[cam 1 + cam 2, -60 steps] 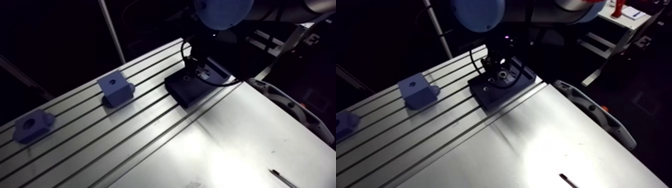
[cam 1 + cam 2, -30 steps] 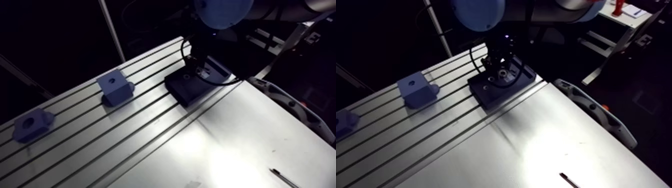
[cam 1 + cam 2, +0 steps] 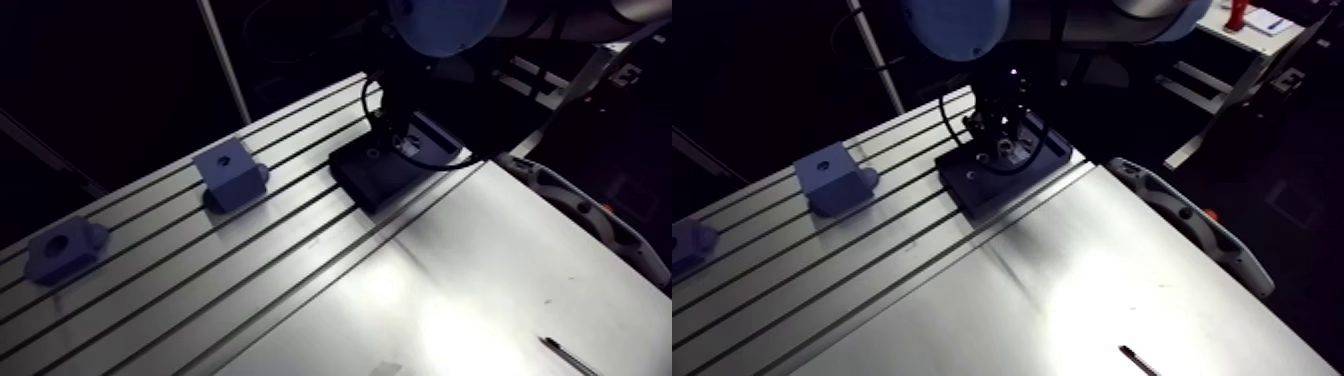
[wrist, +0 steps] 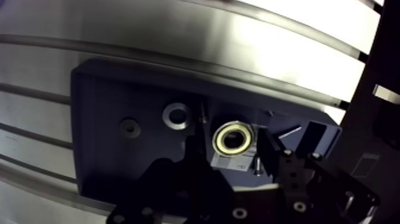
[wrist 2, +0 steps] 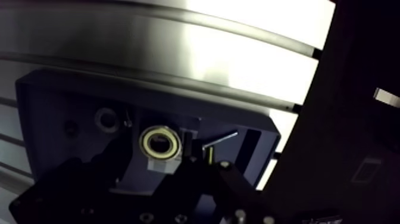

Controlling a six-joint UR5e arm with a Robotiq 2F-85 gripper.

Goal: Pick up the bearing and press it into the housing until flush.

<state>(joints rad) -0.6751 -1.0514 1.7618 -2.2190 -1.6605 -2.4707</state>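
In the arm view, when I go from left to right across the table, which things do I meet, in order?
Blue block with a round hole → second blue block → black base plate → thin dark pen-like object.

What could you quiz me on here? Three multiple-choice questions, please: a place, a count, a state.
1. Where is the bearing? A in mid-air; B on the dark tray, between the hand's fingers; C in a box.
2. How many blue blocks stand on the table? A one; B two; C four.
3. The bearing is: A on edge; B in pieces; C lying flat.
Answers: B, the wrist view shows fingers either side; B, the arm view shows two; C, its hole faces up.
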